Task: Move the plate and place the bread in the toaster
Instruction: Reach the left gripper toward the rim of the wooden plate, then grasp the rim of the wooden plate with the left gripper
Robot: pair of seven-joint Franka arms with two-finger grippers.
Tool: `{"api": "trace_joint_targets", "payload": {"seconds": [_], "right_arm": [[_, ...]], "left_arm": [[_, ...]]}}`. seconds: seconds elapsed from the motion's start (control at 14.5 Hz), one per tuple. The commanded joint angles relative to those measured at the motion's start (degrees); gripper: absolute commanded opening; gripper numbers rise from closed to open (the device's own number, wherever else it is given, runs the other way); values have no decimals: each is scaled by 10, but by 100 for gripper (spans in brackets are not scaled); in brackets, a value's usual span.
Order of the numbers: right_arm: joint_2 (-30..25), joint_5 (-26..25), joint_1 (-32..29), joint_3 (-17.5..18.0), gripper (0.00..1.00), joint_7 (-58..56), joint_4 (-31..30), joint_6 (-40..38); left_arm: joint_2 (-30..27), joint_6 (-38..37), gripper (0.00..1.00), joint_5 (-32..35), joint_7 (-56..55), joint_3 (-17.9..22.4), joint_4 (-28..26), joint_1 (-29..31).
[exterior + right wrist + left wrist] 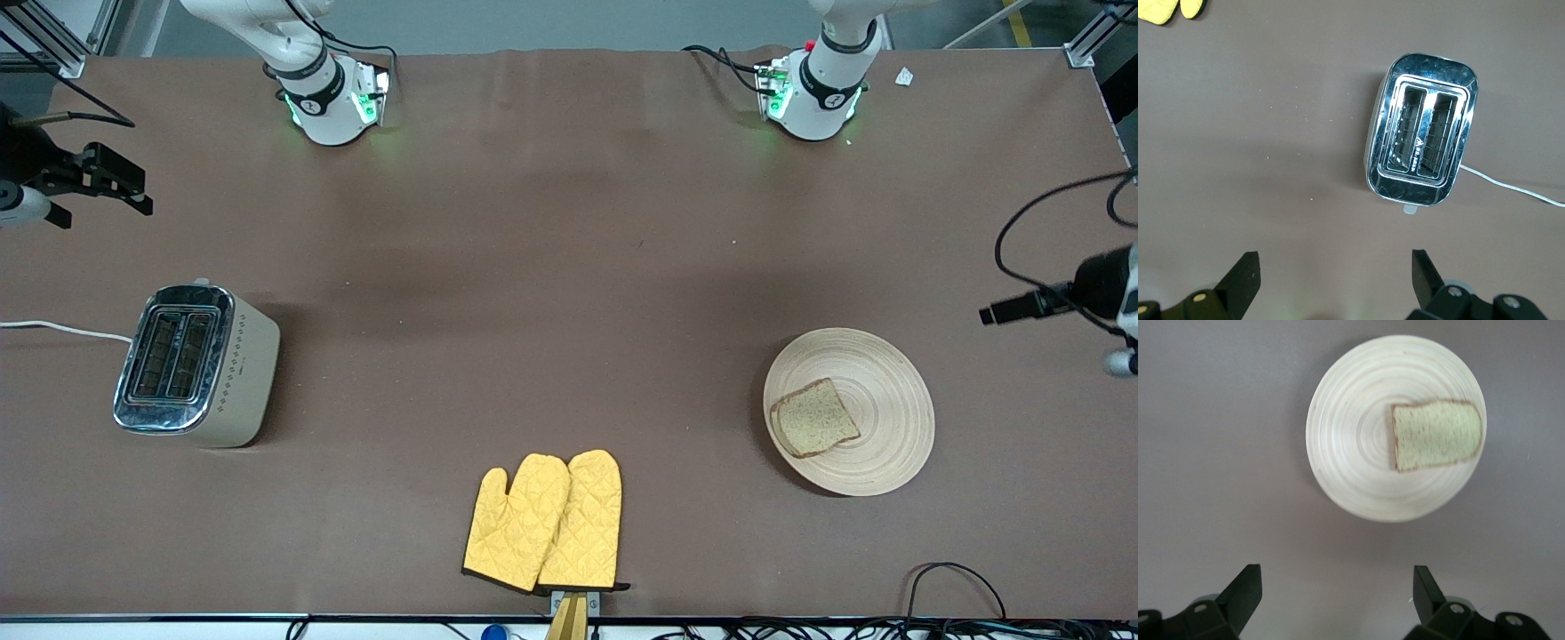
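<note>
Front view, table read as a clock face: puts plate [849, 412] at four o'clock with bread [814, 418] flat on it, toaster [196, 364] at nine, slots up, yellow mitts [544, 520] at six. Shows left gripper [1335, 577] spread wide and empty over the table's three o'clock edge, right gripper [1335, 260] equally wide and empty at ten. Risks tilting the plate through an off-centre rim pinch, sliding the bread off; risks crumbling the slice, or catching it on the chrome edge if lowered askew
</note>
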Motion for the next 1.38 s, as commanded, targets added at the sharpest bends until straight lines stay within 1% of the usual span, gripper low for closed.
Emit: {"api": "trace_joint_targets", "payload": {"seconds": [0.0,0.14,0.28,0.41,0.48,0.62,0.76,0.89,1.03,1.1,1.31], "right_arm": [[-8,-3,4,-1,100,6,-9,0],[-11,-3,5,-1,100,5,-8,-2],[-11,-3,1,-2,100,3,-9,-5],[-11,-1,5,-1,100,6,-13,-2],[-11,-1,6,-1,100,7,-13,1],[-9,-1,4,-1,100,6,-13,3],[-9,0,9,-1,100,6,-13,2],[-9,0,8,-1,100,6,-13,2],[-9,0,8,-1,100,6,-12,3],[-9,0,8,-1,100,6,-11,2],[-9,0,9,-1,100,6,-13,2]], "left_arm": [[76,28,100,-109,10,-1,26,52],[129,33,100,-172,50,-1,27,77],[179,66,100,-219,126,-1,28,106],[221,93,100,-257,184,-1,28,117],[233,107,99,-265,204,-1,28,122],[255,134,94,-266,250,-1,28,129],[273,146,84,-271,302,-1,28,136],[288,146,80,-315,318,-1,27,142],[300,146,74,-329,341,-1,26,141],[305,146,72,-333,344,-1,26,141],[313,146,63,-366,358,-1,25,141]]}}
